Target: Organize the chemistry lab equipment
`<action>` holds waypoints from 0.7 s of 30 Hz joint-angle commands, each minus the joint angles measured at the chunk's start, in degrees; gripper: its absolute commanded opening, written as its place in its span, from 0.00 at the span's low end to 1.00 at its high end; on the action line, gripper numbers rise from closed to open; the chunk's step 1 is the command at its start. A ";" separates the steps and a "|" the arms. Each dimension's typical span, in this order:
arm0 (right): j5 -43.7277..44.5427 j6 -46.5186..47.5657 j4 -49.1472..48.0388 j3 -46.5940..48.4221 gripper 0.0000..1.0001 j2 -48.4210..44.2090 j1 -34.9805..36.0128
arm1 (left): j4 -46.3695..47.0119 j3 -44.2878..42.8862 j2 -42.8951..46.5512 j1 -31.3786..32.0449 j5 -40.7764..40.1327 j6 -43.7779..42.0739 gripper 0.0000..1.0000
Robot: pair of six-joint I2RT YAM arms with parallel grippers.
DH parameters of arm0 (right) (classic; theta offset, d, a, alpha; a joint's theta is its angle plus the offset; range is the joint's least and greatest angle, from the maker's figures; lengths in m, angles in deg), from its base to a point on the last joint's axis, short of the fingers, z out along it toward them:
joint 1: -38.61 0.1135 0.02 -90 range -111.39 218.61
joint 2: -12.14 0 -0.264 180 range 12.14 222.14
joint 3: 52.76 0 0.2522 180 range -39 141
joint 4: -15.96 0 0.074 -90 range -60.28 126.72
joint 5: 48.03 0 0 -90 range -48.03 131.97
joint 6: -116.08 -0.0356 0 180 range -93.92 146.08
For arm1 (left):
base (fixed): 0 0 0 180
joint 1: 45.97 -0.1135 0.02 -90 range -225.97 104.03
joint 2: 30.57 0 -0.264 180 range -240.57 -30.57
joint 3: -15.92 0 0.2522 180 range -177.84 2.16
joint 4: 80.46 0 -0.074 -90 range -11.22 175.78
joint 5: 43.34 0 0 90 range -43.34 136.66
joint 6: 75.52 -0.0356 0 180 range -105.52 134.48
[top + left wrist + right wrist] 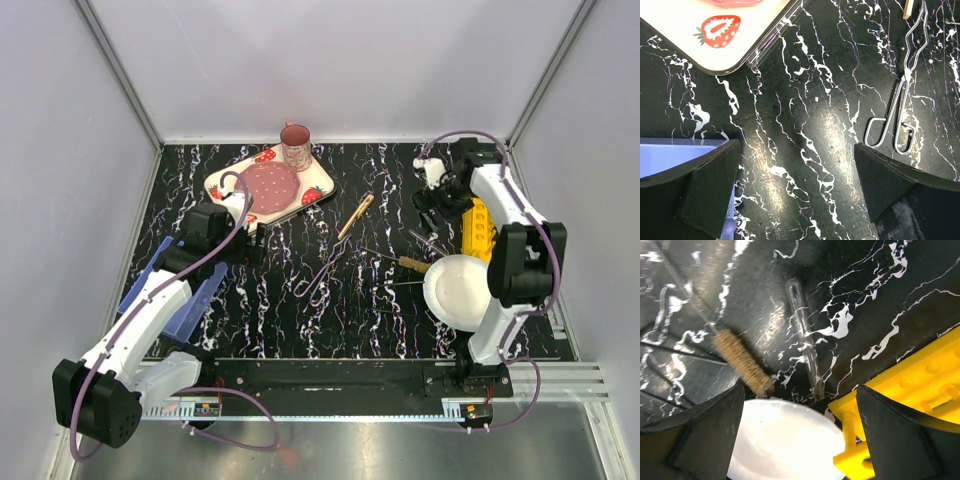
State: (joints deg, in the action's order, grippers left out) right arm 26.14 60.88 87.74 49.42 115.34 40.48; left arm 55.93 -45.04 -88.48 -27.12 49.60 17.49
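The black marbled table (370,320) carries 2 arms and 4 holders. The strawberry tray (222,183) at the back holds 1 pink mug (295,146) on its far corner and 1 round pink disc (270,183). The blue container (195,300) lies under the left arm, its inside mostly hidden. The white plate (455,290) and the yellow rack (482,228) are near the right arm.

The wire tong (322,272) and the wooden-handled tool (355,216) lie loose at the table's middle. The right wrist view shows clearly the brush (740,360) and 1 glass test tube (804,340), both ending at the plate's rim.

The left gripper (796,165) reaches forward beside the tray, fingers spread wide, grasping nothing. The right gripper (800,400) points down over the plate's edge, also spread and empty.
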 commanded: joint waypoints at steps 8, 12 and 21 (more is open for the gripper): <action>8.19 -2.38 -4.67 4.21 0.89 13.42 4.11 | 3.13 -0.26 -0.80 0.04 -0.39 -0.10 0.99; 7.84 -2.38 -5.20 5.27 0.87 15.71 5.86 | 3.13 -0.26 -1.06 -0.04 -0.13 -0.19 0.99; 11.97 -1.76 -3.09 10.54 0.71 22.13 8.68 | 3.13 -0.17 -1.24 0.04 -0.48 -0.19 0.99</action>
State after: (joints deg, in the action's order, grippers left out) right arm 35.49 59.01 83.70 56.28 135.36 48.79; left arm 55.93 -45.04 -89.57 -27.12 49.60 17.49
